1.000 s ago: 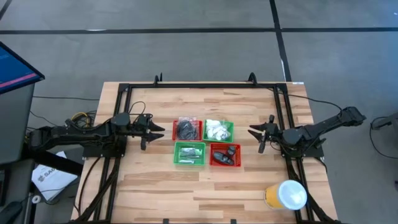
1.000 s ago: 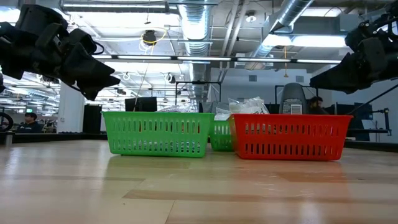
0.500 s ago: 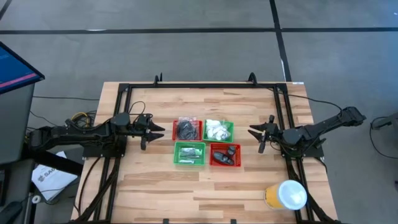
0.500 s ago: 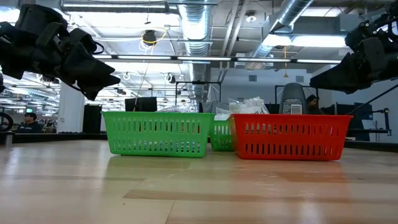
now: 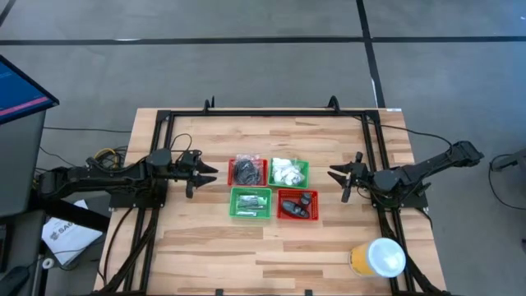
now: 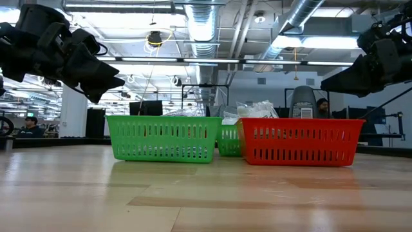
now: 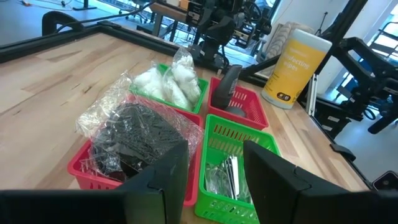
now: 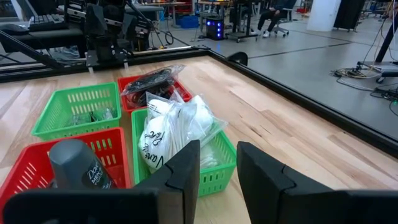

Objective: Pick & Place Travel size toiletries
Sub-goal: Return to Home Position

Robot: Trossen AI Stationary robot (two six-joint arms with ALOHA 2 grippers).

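Both my arms hang low over the tabletop (image 5: pixel 197 247), one on each side of the four baskets (image 5: pixel 233 203); my left jaws are apart with nothing in them, and my right jaws are the same.

Each kind of toiletry sits in its own basket (I see none loose on the wood).

- The packets (image 8: pixel 177 134) look light, soft and crinkly, so I think they would slip; I would pinch one at its puffy middle.
- The coils (image 7: pixel 140 134) sit in a clear bag; they look springy, so I would squeeze the clump through the bag.
- The tubes (image 7: pixel 231 174) look thin, stiff and ready to roll; I would take one across its middle.
- The bottles (image 8: pixel 78 165) look hard, smooth and the heaviest; I would grip across the flat sides.
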